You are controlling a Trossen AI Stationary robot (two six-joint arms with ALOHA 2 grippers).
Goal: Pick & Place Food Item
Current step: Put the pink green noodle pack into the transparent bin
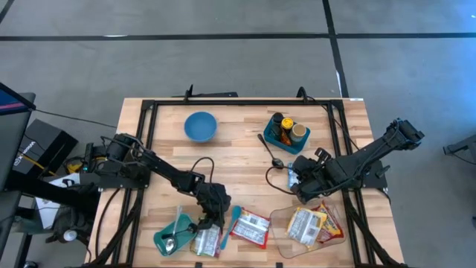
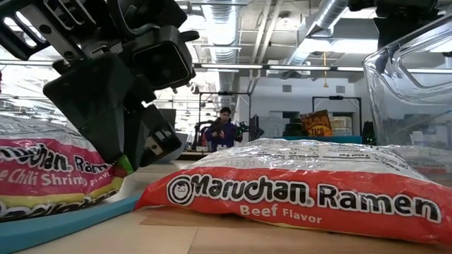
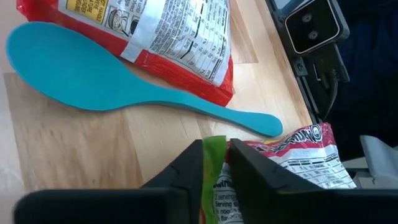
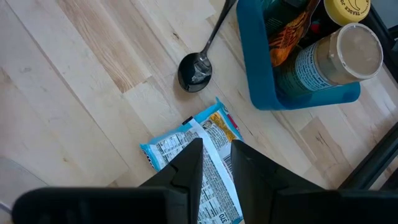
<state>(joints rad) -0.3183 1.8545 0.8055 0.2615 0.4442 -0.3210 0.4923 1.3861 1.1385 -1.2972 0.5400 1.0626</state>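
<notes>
A Maruchan chili-shrimp ramen packet lies at the near edge, partly on a teal tray. My left gripper is shut on its green end. A red beef ramen packet lies flat to its right, one end resting on the handle of a teal spoon. My right gripper hangs above the table's right half, nearly shut on nothing, over a small blue-and-white packet. In front of it stands a clear container with several packets in it. My left gripper pinches the packet's green end edge between its two fingers. The fingers slant down from the far left. The rest of the packet lies on the tray and table. My right gripper holds nothing between its two fingers, which point steeply down. The blue-and-white packet lies below the fingertips. It lies flat on the wood.
A blue bowl stands at the far middle. At the far right is a blue bin with jars, with a black spoon in front of it. A metal spoon lies in the teal tray. A black frame rims the table.
</notes>
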